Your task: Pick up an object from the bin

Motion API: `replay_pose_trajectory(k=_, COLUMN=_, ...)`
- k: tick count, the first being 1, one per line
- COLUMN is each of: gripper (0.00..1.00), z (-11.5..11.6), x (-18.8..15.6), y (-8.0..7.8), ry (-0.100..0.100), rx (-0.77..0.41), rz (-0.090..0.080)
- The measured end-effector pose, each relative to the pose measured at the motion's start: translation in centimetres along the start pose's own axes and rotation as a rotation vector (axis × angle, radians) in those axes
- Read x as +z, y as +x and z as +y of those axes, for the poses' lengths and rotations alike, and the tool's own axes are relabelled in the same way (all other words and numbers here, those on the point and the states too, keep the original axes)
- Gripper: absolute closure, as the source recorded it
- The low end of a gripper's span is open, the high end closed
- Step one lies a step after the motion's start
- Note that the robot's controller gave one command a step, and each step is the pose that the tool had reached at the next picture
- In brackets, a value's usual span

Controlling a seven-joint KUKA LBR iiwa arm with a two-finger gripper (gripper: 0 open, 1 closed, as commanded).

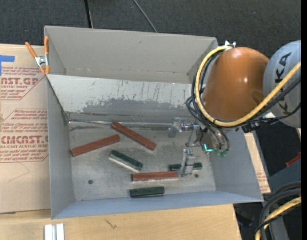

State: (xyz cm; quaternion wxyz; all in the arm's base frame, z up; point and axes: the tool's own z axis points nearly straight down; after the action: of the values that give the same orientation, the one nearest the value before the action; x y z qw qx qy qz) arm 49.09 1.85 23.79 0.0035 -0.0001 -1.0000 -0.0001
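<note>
Grey metal bin (pixel 60 159) with a scuffed floor, holding a few loose sticks set well apart, not heaped.

1. Far left: a reddish-brown bar (pixel 94 146), lying flat and rising slightly toward the right.
2. Centre: a second reddish-brown bar (pixel 134 135), slanting down to the right. Below it lies a short green-and-white stick (pixel 126 160).
3. Front centre: a dark green bar (pixel 147 192) near the front wall. Just above it lies a third reddish-brown bar (pixel 154 176), flat on the floor. Its long axis runs almost straight left to right, and its right end points at the gripper.
4. Right: the gripper (pixel 187 168) is low over the floor, just beside that right end. Whether it is spread or closed cannot be told.

Judgement: the step in hand appears to be the approach, with nothing lifted yet. The next move calls for closing across the bar's narrow width, then a straight lift.
</note>
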Motion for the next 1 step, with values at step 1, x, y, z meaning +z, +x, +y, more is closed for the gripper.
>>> replay_pose_trajectory(k=1, gripper=0.00, z=0.00, x=-0.40, y=-0.15, ry=0.000, rx=0.000, rz=-0.008)
